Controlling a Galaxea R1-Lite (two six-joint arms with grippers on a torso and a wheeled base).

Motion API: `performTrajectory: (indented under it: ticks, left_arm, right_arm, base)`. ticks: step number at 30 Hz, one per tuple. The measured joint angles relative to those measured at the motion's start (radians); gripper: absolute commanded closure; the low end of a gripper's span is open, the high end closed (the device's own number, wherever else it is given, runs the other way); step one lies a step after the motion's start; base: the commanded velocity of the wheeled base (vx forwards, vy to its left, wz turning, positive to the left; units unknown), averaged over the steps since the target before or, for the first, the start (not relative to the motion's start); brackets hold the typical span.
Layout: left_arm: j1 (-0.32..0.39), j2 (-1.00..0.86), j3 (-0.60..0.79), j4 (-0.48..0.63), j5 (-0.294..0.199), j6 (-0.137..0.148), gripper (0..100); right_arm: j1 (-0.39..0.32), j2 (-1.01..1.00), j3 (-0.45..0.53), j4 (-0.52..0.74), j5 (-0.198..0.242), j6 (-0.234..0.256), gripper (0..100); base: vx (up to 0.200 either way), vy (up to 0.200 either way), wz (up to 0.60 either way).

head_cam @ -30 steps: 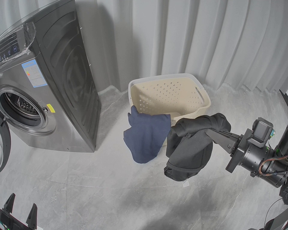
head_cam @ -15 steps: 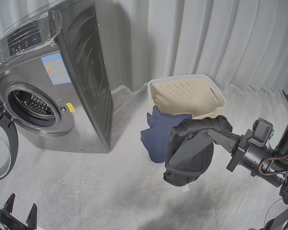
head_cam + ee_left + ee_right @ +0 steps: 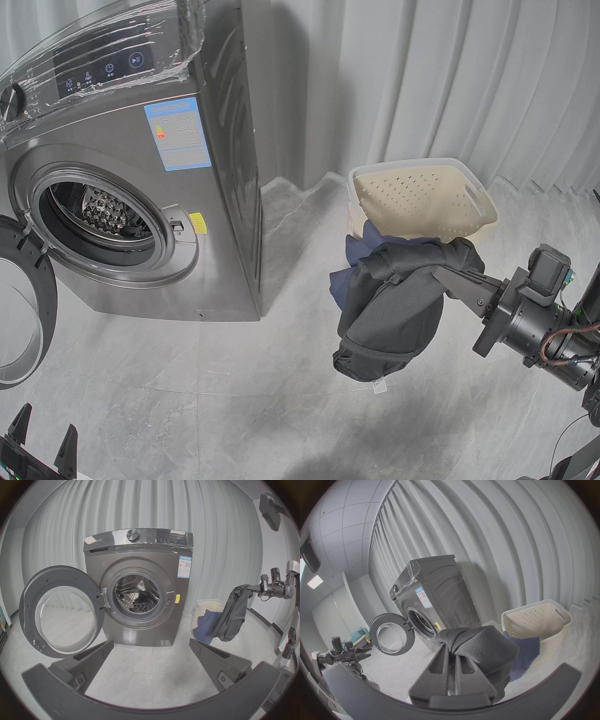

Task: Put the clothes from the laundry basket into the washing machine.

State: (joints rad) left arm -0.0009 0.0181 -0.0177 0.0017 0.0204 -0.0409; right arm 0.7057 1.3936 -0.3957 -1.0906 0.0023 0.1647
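Left gripper (image 3: 45, 428): sitting low at 7 o'clock in the head view, its fingers spread wide (image 3: 150, 642) and gripping nothing.
Right gripper (image 3: 440, 273): reaching in from 4 o'clock, its fingers pinching a bunched fold of the garment (image 3: 451, 650).
Garment (image 3: 387, 312): dark grey, hanging in a heavy bundle from the right gripper, clear of the floor (image 3: 219, 375), with a small white tag dangling under it. It is hanging in front of the basket and partly covering the blue cloth.
Blue cloth (image 3: 357, 245): draping over the basket's near rim and trailing down its outer wall (image 3: 203, 623).
Basket (image 3: 425, 164): cream, perforated, standing on the floor at 1 o'clock, to the washer's right.
Washer (image 3: 225, 187): grey, standing at 10 o'clock.
Door (image 3: 19, 312): swinging fully open to the washer's left.
Drum (image 3: 137, 595): showing through the open port, with a dark cloth (image 3: 140, 606) lying at its bottom.
Curtain (image 3: 437, 81): pale, pleated, hanging behind the washer and basket.
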Motion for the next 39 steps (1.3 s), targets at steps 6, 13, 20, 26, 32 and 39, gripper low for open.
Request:
performTrajectory:
  ticks: [6, 13, 20, 26, 32, 39]
  left_arm:
    - [0.0, 0.0, 0.0, 0.0, 0.0, 0.0, 0]
    - [0.0, 0.0, 0.0, 0.0, 0.0, 0.0, 0]
    - [0.0, 0.0, 0.0, 0.0, 0.001, 0.0, 0]
    - [0.0, 0.0, 0.0, 0.0, 0.001, 0.0, 0]
    - [-0.001, 0.0, 0.0, 0.0, 0.0, 0.0, 0]
    - [-0.001, 0.0, 0.0, 0.001, 0.0, 0.0, 0]
  right_arm:
    - [0.003, 0.0, -0.001, 0.0, 0.001, -0.001, 100]
    - [0.002, 0.0, -0.001, 0.0, 0.001, -0.001, 100]
    - [0.001, 0.0, -0.001, 0.0, 0.0, 0.0, 100]
    - [-0.001, -0.002, 0.0, 0.001, -0.001, -0.001, 100]
    - [-0.002, -0.004, 0.0, 0.002, -0.001, 0.0, 100]
    - [-0.018, -0.005, 0.0, 0.002, -0.002, 0.001, 100]
  base:
    - [0.0, 0.2, 0.0]
    - [0.0, 0.086, 0.0]
    - [-0.143, 0.0, 0.0]
    - [-0.2, 0.0, 0.0]
    - [-0.133, 0.0, 0.0]
    - [0.0, 0.171, 0.0]
